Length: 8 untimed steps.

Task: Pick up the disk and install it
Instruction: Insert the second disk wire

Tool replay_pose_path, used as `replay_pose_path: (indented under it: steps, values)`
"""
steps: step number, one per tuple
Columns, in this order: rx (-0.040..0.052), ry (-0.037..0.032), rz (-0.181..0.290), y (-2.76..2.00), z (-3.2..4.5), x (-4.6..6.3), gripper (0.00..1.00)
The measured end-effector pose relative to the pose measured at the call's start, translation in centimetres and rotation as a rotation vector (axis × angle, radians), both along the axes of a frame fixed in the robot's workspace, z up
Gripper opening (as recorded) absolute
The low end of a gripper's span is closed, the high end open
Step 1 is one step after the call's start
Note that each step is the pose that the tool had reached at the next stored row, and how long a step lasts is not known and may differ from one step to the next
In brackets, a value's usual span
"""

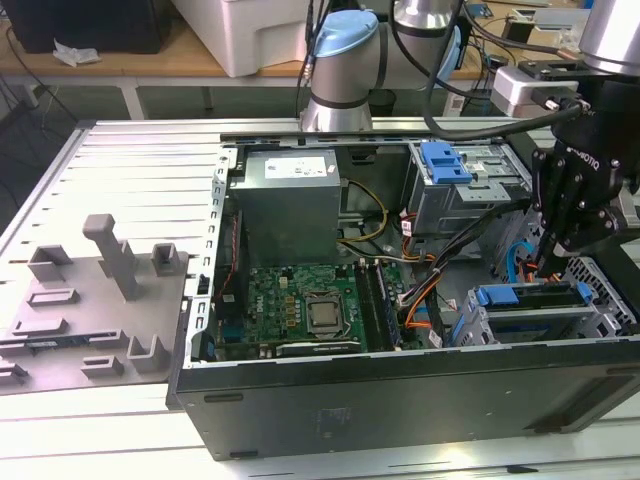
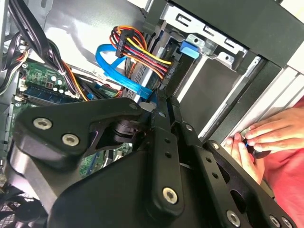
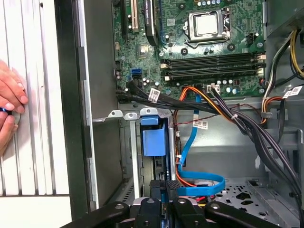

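Observation:
The disk (image 1: 525,296) sits edge-up in the drive cage (image 1: 480,325) at the near corner of the open computer case, on the exterior view's right, with its blue rail on top. In the first wrist view its blue tab (image 3: 154,137) stands in the cage slot. My black gripper (image 1: 550,268) hangs straight down just above the disk's far end. Its fingers are nearly shut, most likely with something thin between them. A blue flat cable (image 2: 118,71) and a bundle of coloured wires (image 2: 142,47) run right beside the fingertips.
A grey power-supply box (image 1: 290,195) and the green motherboard (image 1: 300,310) fill the case's left half. A bare blue bracket (image 1: 445,160) sits on the far cage. A person's hand (image 2: 266,135) rests outside the case wall. A grey foam tray (image 1: 90,300) lies at the left.

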State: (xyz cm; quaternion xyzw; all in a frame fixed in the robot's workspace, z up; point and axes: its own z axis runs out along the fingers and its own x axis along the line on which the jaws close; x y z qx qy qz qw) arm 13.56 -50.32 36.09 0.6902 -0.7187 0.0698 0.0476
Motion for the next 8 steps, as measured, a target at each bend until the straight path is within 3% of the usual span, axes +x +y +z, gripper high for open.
replay_pose_path:
  steps: [8]
  values:
    - [-0.0002, -0.0005, 0.009, -0.21, -0.19, -0.21, 0.16]
